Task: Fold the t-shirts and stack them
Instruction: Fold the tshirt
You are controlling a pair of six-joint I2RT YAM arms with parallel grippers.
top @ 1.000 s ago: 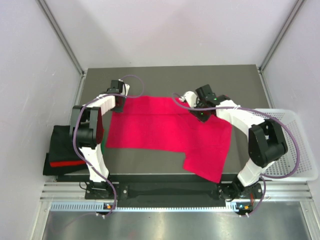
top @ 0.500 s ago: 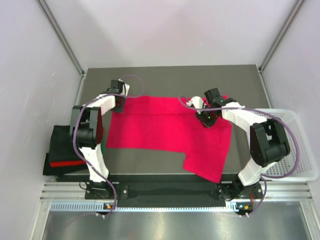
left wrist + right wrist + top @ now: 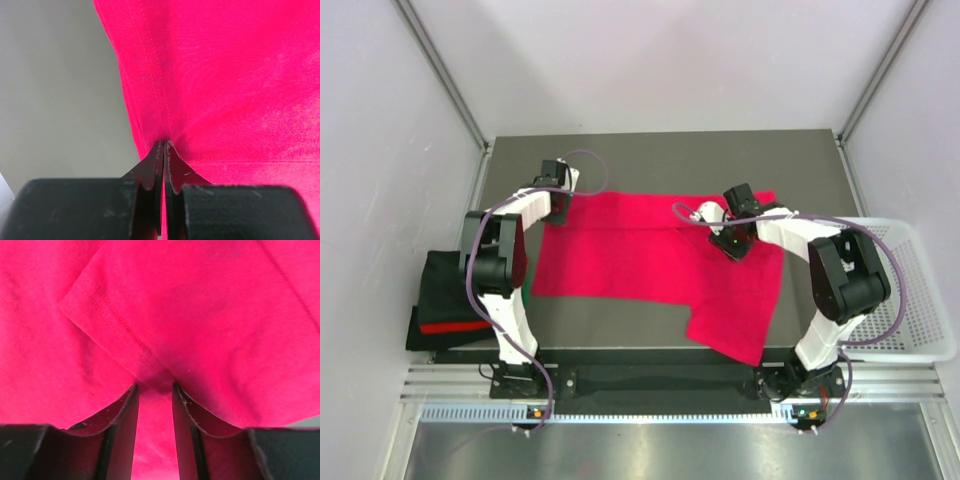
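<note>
Magenta-red short-sleeved cloth t-shirt (image 3: pixel 650 262) is seen partly folded on the grey worktop (image 3: pixel 650 160). Its stitched edge is pinched tight by the left fingers (image 3: pixel 150 170). The right fingers (image 3: pixel 122 410) are parted, with a sleeve fold between their tips.

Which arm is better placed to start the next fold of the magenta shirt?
Probably left: the left pincer is shut on the hem of the magenta shirt, while the right pincer stands parted over the cloth.
</note>
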